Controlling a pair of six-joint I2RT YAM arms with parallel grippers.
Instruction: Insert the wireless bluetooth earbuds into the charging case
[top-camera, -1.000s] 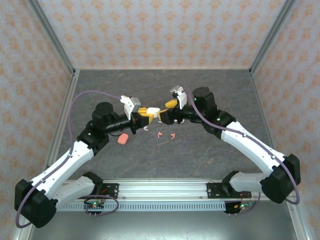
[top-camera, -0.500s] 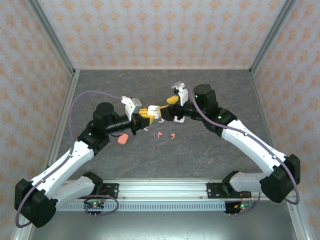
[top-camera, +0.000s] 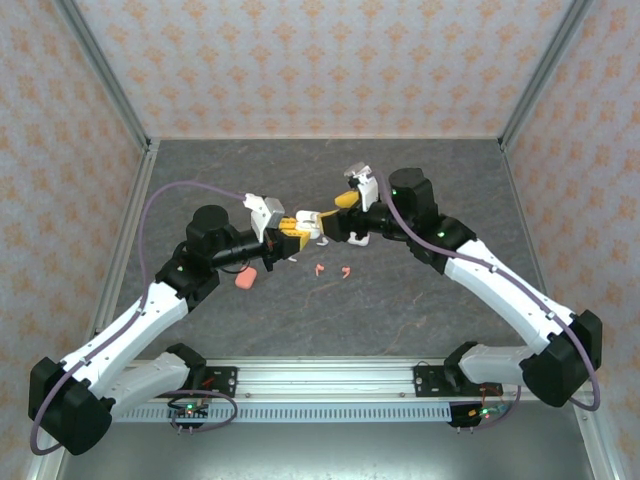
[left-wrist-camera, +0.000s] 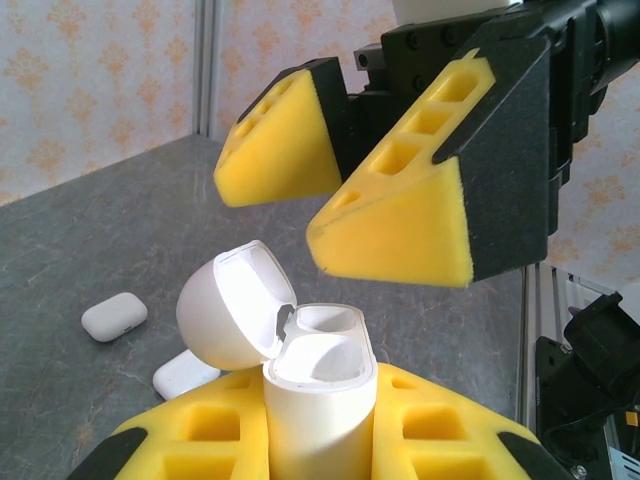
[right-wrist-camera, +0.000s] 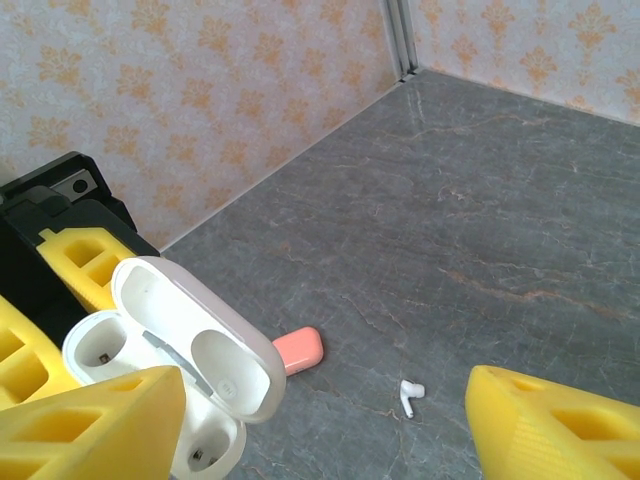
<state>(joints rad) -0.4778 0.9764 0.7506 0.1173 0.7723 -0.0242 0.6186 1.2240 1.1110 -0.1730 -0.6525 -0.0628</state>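
While two tiny coral-red stemmed plastic earbuds (top-camera: 320, 268) lie loose on the dark grey stone-look table (top-camera: 400, 310) in front of the arm bases, with a closed coral-pink pill-shaped case (top-camera: 245, 279) to their left, the work is just beyond them, above the middle of the table. There the left gripper (top-camera: 289, 233) is clamped on a glossy white plastic charging case (left-wrist-camera: 318, 400). It is held upright with its rounded lid (left-wrist-camera: 235, 310) swung open, and both wells look empty (the right wrist view looks straight into them). The right gripper (right-wrist-camera: 325, 405) hovers just beside the case, its yellow foam pads (left-wrist-camera: 400, 215) apart with nothing between them. Two white stemmed earbuds lie on the table below, right of the coral-pink case.

The step in hand appears to be fetching a bud. Done well, the right gripper would pinch a white bud by its head, leaving the stem free. It would line the stem up with a well and lower it straight, clear of the lid, while the left gripper keeps the case steady.

The count is four cases: one white and open in the grip, two closed white pebble-shaped cases (left-wrist-camera: 113, 316) on the table near it, and one coral-pink. Four buds are certain, two coral-red and two white. Any others are too small to tell.
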